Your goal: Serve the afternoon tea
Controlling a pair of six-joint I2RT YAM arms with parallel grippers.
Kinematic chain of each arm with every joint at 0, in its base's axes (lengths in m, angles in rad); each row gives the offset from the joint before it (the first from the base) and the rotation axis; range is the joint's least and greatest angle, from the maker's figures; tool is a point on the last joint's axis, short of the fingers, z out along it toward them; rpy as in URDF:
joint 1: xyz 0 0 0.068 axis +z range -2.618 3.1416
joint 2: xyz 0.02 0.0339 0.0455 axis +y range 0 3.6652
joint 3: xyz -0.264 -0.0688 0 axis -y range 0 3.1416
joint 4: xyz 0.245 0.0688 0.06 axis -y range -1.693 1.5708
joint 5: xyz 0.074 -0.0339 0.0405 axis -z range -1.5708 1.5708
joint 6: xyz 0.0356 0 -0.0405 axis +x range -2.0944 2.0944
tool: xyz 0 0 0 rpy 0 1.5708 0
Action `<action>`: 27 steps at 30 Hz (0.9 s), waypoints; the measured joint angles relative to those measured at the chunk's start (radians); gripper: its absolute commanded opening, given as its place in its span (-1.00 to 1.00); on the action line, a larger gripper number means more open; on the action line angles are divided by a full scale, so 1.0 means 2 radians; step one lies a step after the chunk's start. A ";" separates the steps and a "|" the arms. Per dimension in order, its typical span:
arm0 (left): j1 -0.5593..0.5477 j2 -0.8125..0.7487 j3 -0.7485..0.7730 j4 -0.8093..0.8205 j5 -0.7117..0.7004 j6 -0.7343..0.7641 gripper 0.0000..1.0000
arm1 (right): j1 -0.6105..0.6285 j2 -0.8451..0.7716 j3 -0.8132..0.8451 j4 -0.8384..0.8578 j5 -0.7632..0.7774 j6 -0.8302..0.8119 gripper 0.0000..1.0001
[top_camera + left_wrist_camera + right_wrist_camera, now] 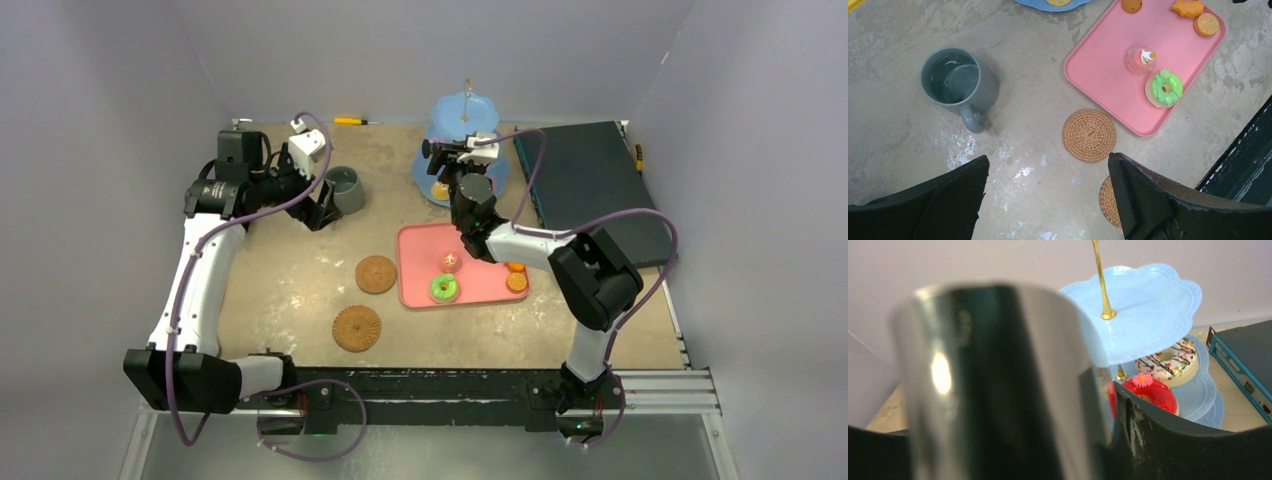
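Observation:
The blue three-tier stand stands at the back; its middle tier carries a red doughnut and a white sprinkled doughnut. My right gripper hovers right in front of the stand, holding a shiny metal cylinder that fills its view. On the pink tray lie a green doughnut, a pink cupcake and orange biscuits. My left gripper hangs open and empty beside the grey-green mug. Two woven coasters lie to the left of the tray.
A dark flat box lies at the back right beside the stand. A yellow screwdriver rests by the back wall. A black rail runs along the table's near edge.

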 measured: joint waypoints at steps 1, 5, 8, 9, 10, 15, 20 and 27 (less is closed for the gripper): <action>0.000 0.000 -0.001 0.000 0.000 0.002 0.77 | 0.002 -0.006 -0.002 0.002 0.000 -0.002 0.38; 0.000 0.000 -0.002 -0.002 0.000 0.007 0.75 | 0.009 -0.026 -0.010 0.011 0.000 -0.007 0.35; 0.000 0.000 -0.002 -0.005 0.001 0.010 0.75 | 0.014 -0.033 -0.017 0.015 -0.001 -0.007 0.22; 0.000 0.000 -0.002 -0.006 0.001 0.010 0.75 | 0.015 -0.034 -0.020 0.016 -0.002 -0.006 0.20; 0.000 0.000 -0.002 -0.007 0.001 0.010 0.75 | 0.017 -0.035 -0.024 0.016 -0.004 -0.006 0.20; 0.000 0.000 -0.002 -0.008 0.001 0.010 0.74 | 0.023 -0.035 -0.035 0.015 -0.028 -0.002 0.20; 0.000 0.000 -0.002 -0.008 0.001 0.010 0.74 | 0.034 -0.035 -0.035 0.015 -0.054 -0.001 0.23; 0.000 0.000 -0.002 -0.008 0.001 0.012 0.74 | 0.038 -0.027 -0.032 0.016 -0.084 -0.002 0.28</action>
